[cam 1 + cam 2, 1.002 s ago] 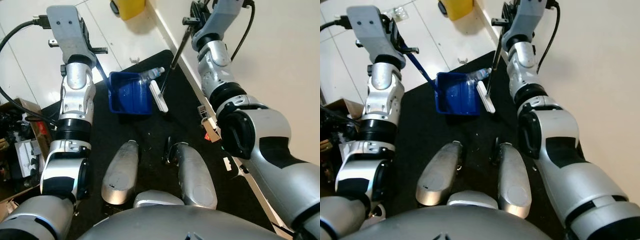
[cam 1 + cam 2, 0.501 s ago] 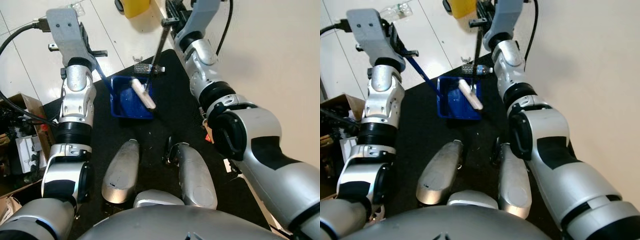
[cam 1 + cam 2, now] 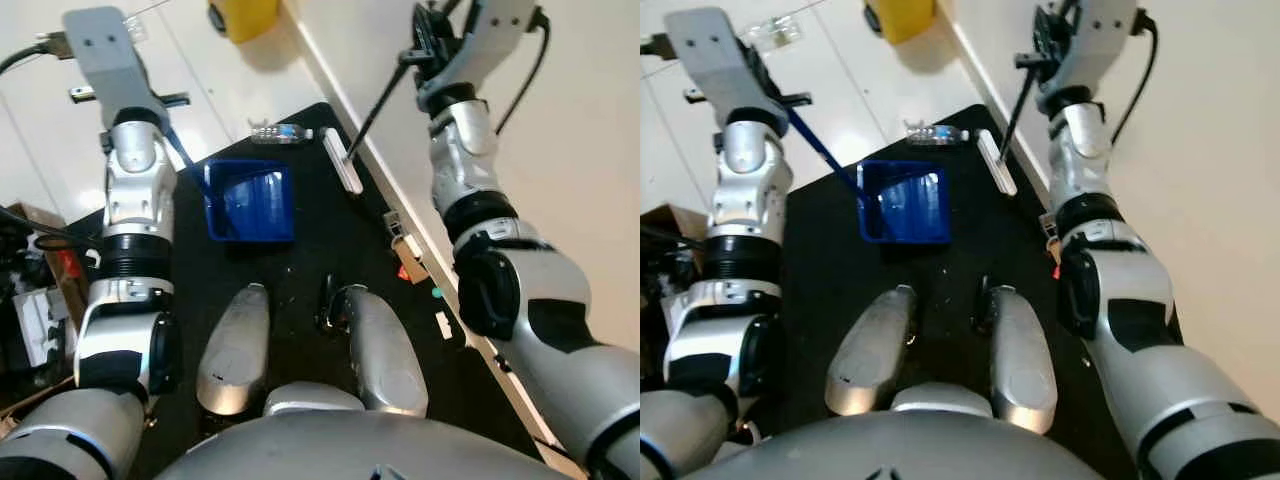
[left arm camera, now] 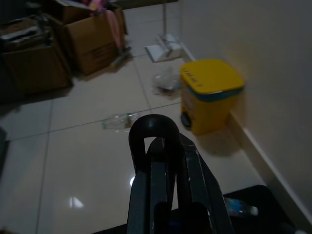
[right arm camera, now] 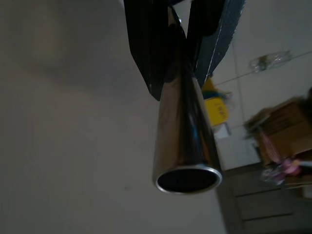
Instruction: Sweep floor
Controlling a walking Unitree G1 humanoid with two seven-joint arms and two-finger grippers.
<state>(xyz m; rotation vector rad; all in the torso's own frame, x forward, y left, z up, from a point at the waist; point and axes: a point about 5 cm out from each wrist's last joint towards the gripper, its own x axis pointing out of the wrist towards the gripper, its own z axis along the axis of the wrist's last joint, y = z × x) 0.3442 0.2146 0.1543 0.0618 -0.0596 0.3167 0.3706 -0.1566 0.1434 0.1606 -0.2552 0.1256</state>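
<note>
A black mat (image 3: 300, 260) covers the floor against the white wall's baseboard, with white tiled floor (image 3: 870, 90) beyond its far edge. A yellow bin (image 3: 902, 15) stands on the tiles by the wall. On the mat's far half sits the blue dustpan (image 3: 250, 200), its long blue handle rising to the left gripper (image 3: 780, 98), whose fingers (image 4: 156, 161) are clenched round it. The right gripper (image 3: 420, 55) is raised near the wall, its fingers (image 5: 146, 44) grasping the metal pole of the broom (image 3: 375, 105). The pole slants down to the white broom head (image 3: 343, 160), which rests at the mat's far corner close to the baseboard, just beside the dustpan. A clear plastic bottle (image 3: 280, 132) lies at the mat's far edge, between dustpan and tiles.
</note>
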